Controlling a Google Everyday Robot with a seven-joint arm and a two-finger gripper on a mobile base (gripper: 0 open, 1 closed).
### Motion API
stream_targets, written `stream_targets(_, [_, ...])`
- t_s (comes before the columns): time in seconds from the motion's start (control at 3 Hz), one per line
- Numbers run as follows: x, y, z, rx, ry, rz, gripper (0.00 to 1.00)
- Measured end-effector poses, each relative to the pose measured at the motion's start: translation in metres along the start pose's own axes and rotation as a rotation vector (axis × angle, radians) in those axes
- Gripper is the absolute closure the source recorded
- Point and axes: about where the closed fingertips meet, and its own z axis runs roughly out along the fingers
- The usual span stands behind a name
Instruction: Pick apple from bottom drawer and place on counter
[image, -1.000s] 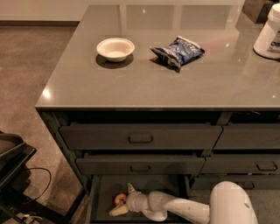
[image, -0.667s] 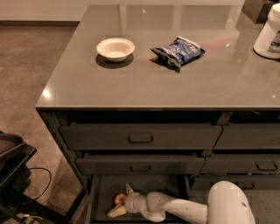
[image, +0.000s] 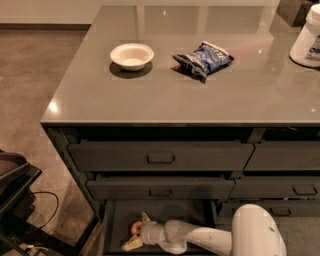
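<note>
The job is at an early stage. The wide, shallow, dark grey-green metal bottom drawer (image: 116, 222) stands pulled open, and the small round red apple (image: 135, 228) lies on its floor, toward seven o'clock in the view. It has not been lifted. What is left, as I judge it, is to close on the fruit, raise it clear of the drawer front, carry it up and set it on the counter.

The large glossy grey-brown counter (image: 165, 100) carries a round white bowl (image: 132, 55) at eleven o'clock, a crinkled blue snack bag (image: 204, 57) at about one o'clock, and a white tub (image: 306, 36) at its two o'clock edge.

The smooth white robot arm (image: 205, 239) reaches in low from five o'clock, lying nearly level and pointing toward nine o'clock. Its pincer (image: 138, 230) sits inside the drawer with the two jaws spread wide, one above the apple and one below, so the fruit lies between them. Whether either jaw touches it cannot be told; nothing is gripped.
</note>
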Motion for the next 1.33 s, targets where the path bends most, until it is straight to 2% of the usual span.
stream_targets(0.33, [0.0002, 0.0001, 0.0002, 0.0, 0.001, 0.0, 0.18])
stream_targets(1.33, [0.0002, 0.0002, 0.0003, 0.0, 0.001, 0.0, 0.88])
